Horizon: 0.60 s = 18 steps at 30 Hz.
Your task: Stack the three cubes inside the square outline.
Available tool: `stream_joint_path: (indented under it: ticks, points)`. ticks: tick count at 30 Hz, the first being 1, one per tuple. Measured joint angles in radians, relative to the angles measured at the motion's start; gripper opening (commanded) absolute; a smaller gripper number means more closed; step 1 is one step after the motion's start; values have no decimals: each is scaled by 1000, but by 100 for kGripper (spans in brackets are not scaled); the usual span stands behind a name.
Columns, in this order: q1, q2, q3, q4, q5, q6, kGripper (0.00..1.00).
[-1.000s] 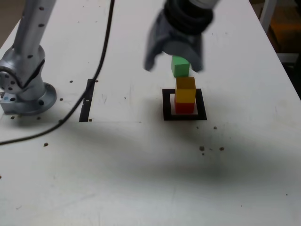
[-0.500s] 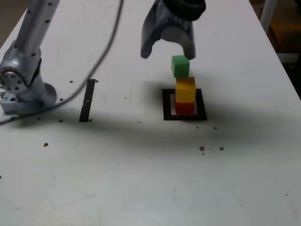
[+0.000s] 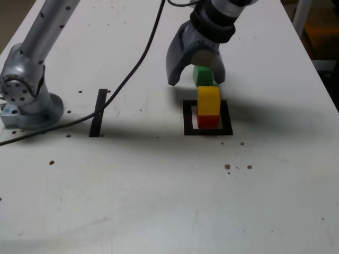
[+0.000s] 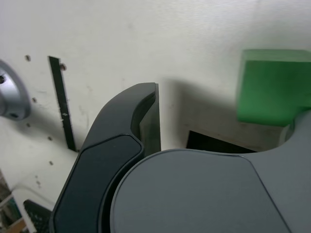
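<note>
Two cubes stand as one tower: a red cube (image 3: 207, 121) at the bottom and a yellow cube (image 3: 208, 100) on it; a green cube (image 3: 202, 75) stands on the table behind them. The red one sits inside the square outline (image 3: 188, 117). My gripper (image 3: 197, 79) is open and hangs behind the tower, one finger on each side of the green cube. The finger on the exterior view's right partly hides that cube. In the wrist view the green cube (image 4: 272, 87) lies close to one finger, with a wide gap to the dark finger (image 4: 121, 131). Nothing is held.
A thin black strip (image 3: 98, 112) lies on the white table at the exterior view's left, near the arm's base (image 3: 29, 103). A black cable (image 3: 132, 69) runs over the table from the arm. Small dark specks (image 3: 228, 167) dot the surface in front of the outline.
The gripper first rose and drew back from the tower, then came down again so that its open fingers straddle the green cube. The cubes have not moved.
</note>
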Motion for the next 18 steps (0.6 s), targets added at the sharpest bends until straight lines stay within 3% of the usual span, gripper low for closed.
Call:
stream_joint_path:
  ticks: [3, 14, 18]
  points:
    - [18, -13, 41, -76, -3, 18, 94]
    - [31, -14, 41, -120, 59, 36, 98]
    - [41, -14, 36, -146, 117, 56, 100]
